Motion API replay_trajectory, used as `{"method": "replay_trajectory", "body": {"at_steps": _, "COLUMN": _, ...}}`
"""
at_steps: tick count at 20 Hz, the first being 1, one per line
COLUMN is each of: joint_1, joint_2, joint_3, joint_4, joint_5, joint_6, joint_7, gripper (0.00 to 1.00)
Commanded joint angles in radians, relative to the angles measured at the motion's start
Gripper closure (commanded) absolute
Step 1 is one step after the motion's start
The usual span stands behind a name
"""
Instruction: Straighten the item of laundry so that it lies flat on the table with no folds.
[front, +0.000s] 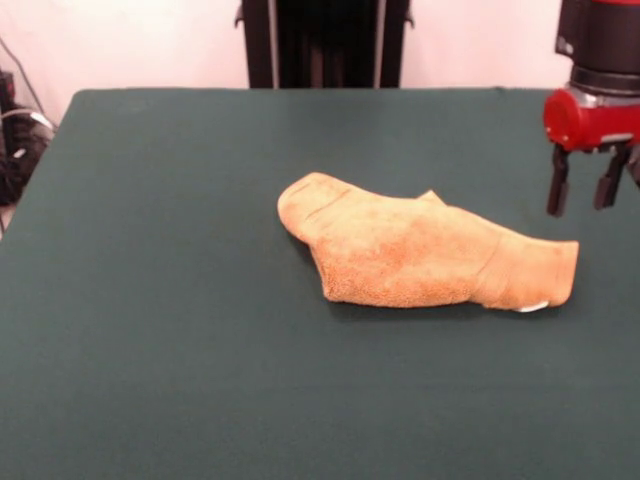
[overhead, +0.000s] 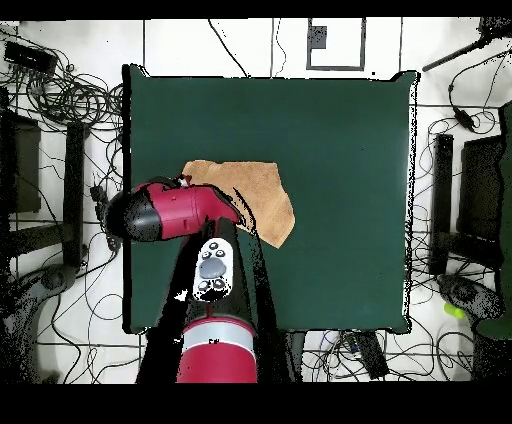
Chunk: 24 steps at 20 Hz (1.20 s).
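Observation:
The item of laundry (front: 420, 252), a golden-orange towel, lies bunched and folded over itself in the middle of the table (front: 160, 300). A ribbed band crosses it near its right end, and a small white tag (front: 533, 306) peeks out at the lower right corner. My gripper (front: 582, 190) hangs open above the table, just right of and behind the towel's right end, with nothing between its fingers. In the overhead view the red arm (overhead: 170, 212) covers the towel's (overhead: 250, 190) left and lower side and hides the gripper.
The dark green table (overhead: 340, 150) stretches wide on every side of the towel. Cables (front: 18, 140) and gear lie off its left edge. In the overhead view, tangled cables (overhead: 60, 90) and equipment ring the table on the floor.

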Motion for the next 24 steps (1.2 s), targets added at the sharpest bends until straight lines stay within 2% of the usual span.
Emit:
{"method": "replay_trajectory", "body": {"at_steps": 1, "joint_1": 0.068, "joint_2": 0.152, "joint_3": -0.021, "joint_4": 0.051, "joint_5": 0.083, "joint_6": -0.067, "joint_7": 0.321, "gripper": 0.00}}
{"method": "replay_trajectory", "body": {"at_steps": 14, "joint_1": 0.097, "joint_2": 0.267, "joint_3": -0.069, "joint_4": 0.008, "joint_5": 0.101, "joint_6": -0.157, "joint_7": 0.256, "gripper": 0.00}}
{"method": "replay_trajectory", "body": {"at_steps": 18, "joint_1": 0.087, "joint_2": 0.304, "joint_3": -0.052, "joint_4": 0.003, "joint_5": 0.126, "joint_6": -0.201, "joint_7": 0.264, "gripper": 0.00}}
{"method": "replay_trajectory", "body": {"at_steps": 24, "joint_1": 0.102, "joint_2": 0.381, "joint_3": -0.056, "joint_4": -0.061, "joint_5": 0.179, "joint_6": -0.225, "joint_7": 0.274, "gripper": 0.00}}
